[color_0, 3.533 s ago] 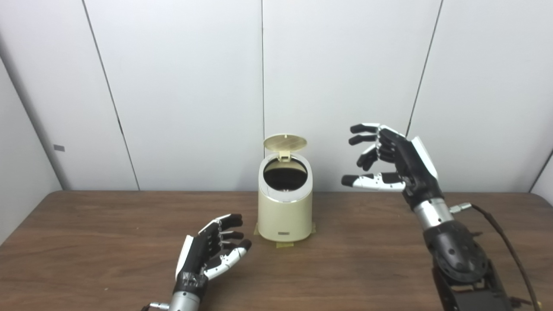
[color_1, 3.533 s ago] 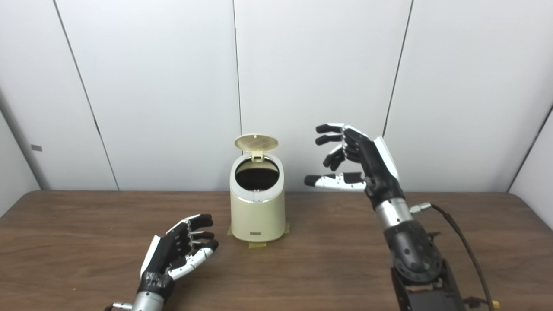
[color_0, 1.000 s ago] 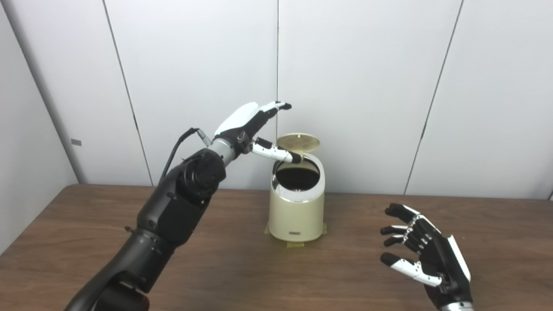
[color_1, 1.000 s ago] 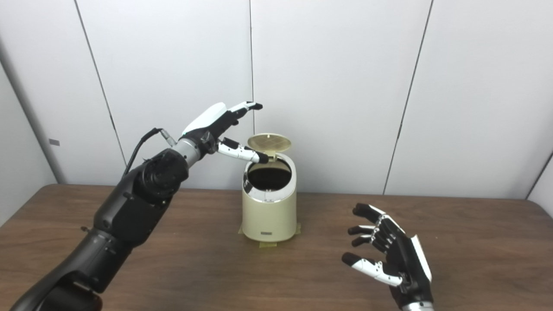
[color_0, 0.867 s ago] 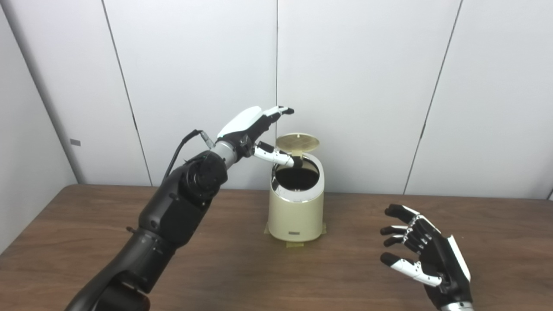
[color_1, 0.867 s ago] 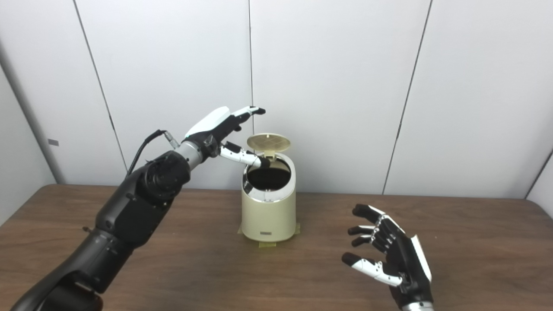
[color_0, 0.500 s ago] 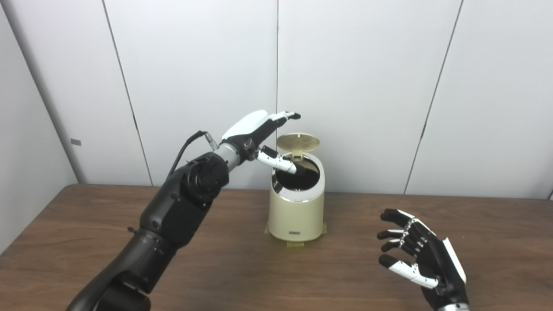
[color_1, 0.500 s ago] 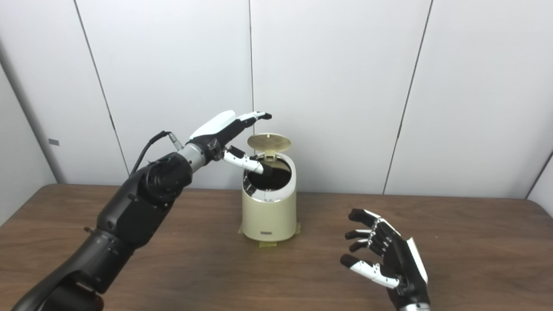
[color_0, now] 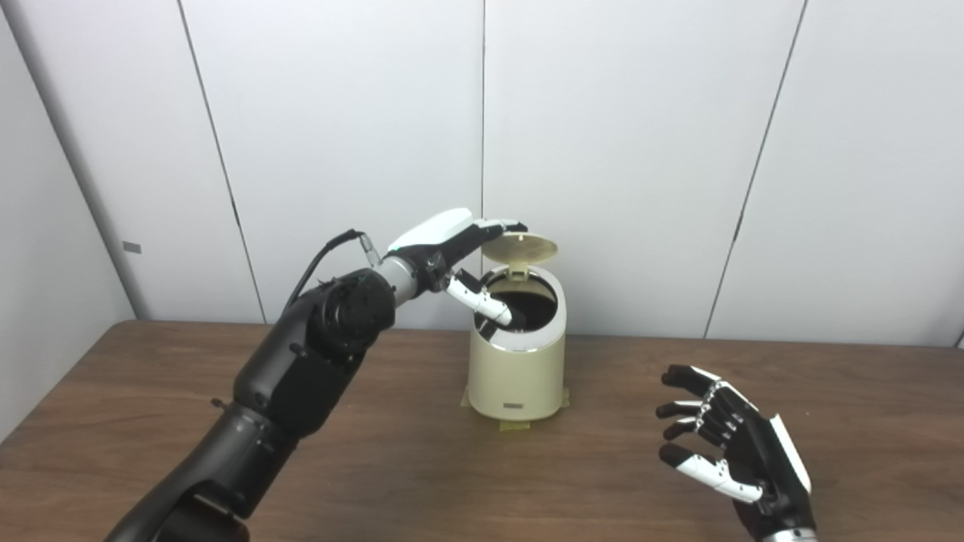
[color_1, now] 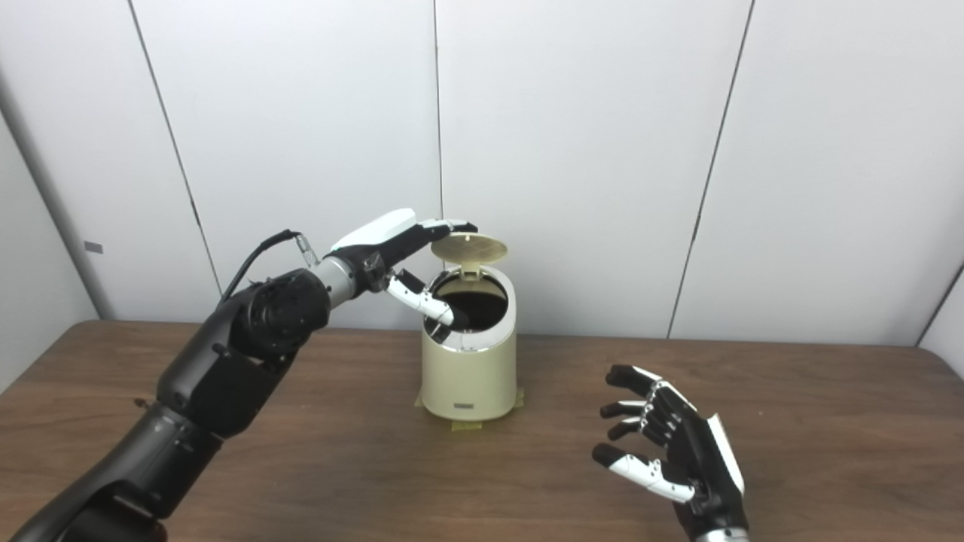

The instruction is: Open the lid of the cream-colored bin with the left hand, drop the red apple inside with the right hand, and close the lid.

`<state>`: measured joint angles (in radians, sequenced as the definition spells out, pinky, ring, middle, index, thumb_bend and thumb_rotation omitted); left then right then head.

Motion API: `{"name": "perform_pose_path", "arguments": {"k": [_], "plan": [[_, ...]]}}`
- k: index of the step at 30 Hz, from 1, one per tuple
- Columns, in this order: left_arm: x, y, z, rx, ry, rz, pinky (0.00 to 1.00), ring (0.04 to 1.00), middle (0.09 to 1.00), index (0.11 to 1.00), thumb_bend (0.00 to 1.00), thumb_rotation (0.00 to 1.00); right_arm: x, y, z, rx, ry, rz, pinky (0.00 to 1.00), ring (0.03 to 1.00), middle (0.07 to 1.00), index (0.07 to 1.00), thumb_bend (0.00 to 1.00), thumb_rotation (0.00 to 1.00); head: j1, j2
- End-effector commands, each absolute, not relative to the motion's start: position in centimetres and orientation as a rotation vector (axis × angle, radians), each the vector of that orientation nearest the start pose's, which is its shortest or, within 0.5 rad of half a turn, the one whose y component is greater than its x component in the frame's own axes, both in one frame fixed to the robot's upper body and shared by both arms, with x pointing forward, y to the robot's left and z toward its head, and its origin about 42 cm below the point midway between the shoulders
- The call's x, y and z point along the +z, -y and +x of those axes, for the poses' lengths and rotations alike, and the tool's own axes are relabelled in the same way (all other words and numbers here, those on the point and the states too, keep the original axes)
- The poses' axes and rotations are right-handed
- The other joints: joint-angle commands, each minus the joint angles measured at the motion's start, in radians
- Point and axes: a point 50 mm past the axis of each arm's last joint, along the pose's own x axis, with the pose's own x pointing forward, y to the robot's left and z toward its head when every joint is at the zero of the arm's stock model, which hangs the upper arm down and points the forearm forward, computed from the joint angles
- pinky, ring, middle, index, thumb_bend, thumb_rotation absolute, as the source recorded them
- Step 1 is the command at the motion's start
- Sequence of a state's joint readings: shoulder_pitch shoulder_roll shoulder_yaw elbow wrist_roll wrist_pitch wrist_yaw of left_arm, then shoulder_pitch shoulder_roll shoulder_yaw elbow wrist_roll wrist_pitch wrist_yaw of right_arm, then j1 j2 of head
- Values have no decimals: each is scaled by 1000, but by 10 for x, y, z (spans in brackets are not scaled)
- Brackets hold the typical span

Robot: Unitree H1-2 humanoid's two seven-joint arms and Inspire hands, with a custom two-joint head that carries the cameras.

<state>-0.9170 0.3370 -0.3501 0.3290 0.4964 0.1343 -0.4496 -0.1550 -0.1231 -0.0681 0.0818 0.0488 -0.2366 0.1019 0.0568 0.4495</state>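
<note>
Cream-colored bin (color_0: 517, 369) stands upright near the far middle of the wooden table (color_0: 422, 467), on small strips of tan tape (color_0: 515, 424) that show at its base. Round lid (color_0: 521, 246) is raised on its rear hinge, tilted back behind the dark opening with its ribbed underside showing. Chrome ring lines the mouth; interior is dark and the contents cannot be made out. Red apple is not visible in either view.

Left hand (color_0: 452, 241) reaches in from the left at lid height. Extended fingers (color_0: 503, 225) lie against the lid's upper left edge, palm down; thumb (color_0: 482, 302) points down over the left side of the bin's mouth. Hand is spread and grips nothing. Black cable (color_0: 325, 252) loops off the wrist.

Right hand (color_1: 678, 452) hovers low over the table, well apart from the bin, to its right and nearer the camera. Fingers are spread and slightly curled, holding nothing.

White panelled wall (color_0: 640, 150) behind.
</note>
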Motion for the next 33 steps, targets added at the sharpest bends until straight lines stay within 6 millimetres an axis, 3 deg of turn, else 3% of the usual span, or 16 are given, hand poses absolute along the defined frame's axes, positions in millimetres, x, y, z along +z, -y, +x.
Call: {"name": "perform_pose_path", "arguments": {"k": [1, 14, 21, 33], "plan": [[371, -168, 504, -486, 335, 1143, 1000, 1000, 960, 933, 1000, 315, 161, 254, 341, 71, 395, -108, 463, 606, 760, 734, 844, 375, 1, 2], [375, -171, 487, -529, 328, 1149, 1000, 1000, 957, 924, 1000, 316, 161, 253, 342, 62, 400, -122, 487, 605, 759, 729, 814, 350, 1, 1], [369, -169, 481, -567, 328, 1153, 1000, 1000, 956, 926, 1000, 359, 162, 252, 342, 57, 385, -124, 514, 626, 758, 730, 774, 277, 1, 3], [367, -167, 472, -628, 319, 1245, 1000, 1000, 944, 925, 1000, 366, 164, 250, 341, 59, 372, -135, 517, 636, 757, 729, 766, 272, -1, 10]]}}
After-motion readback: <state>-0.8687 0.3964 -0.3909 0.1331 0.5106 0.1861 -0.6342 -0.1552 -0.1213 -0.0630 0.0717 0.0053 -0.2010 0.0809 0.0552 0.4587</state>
